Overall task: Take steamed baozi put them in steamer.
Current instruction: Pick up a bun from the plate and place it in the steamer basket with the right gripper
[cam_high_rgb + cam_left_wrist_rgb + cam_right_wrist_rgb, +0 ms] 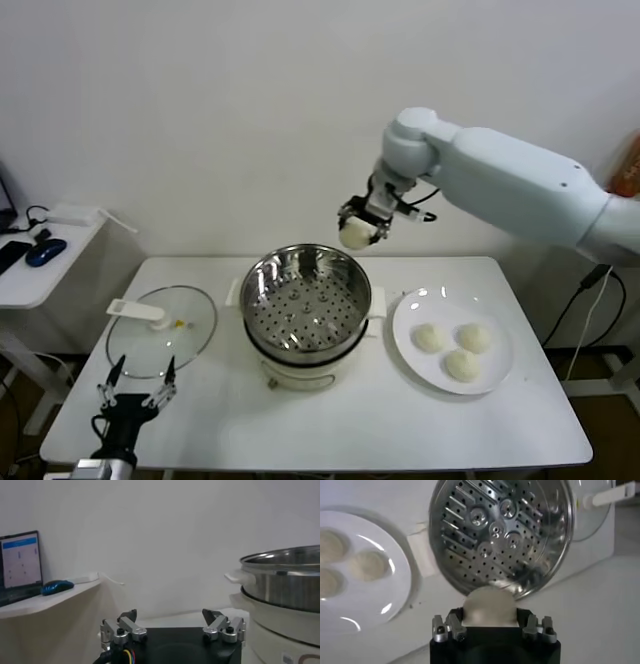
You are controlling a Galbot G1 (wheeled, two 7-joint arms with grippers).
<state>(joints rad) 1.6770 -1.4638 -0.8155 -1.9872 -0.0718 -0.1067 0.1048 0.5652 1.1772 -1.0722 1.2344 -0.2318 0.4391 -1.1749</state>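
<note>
My right gripper (358,229) is shut on a white baozi (355,234) and holds it in the air just beyond the far right rim of the steamer (306,300). In the right wrist view the baozi (488,606) sits between the fingers, with the steamer's perforated tray (500,532) empty below. Three more baozi (457,349) lie on the white plate (405,340) to the right of the steamer; they also show in the right wrist view (366,565). My left gripper (136,385) is open and empty, parked low at the table's front left, and shows again in its own wrist view (172,626).
A round glass lid (160,330) with a white handle lies on the table left of the steamer. A side table (40,262) with a blue mouse stands at the far left. A white wall is behind the table.
</note>
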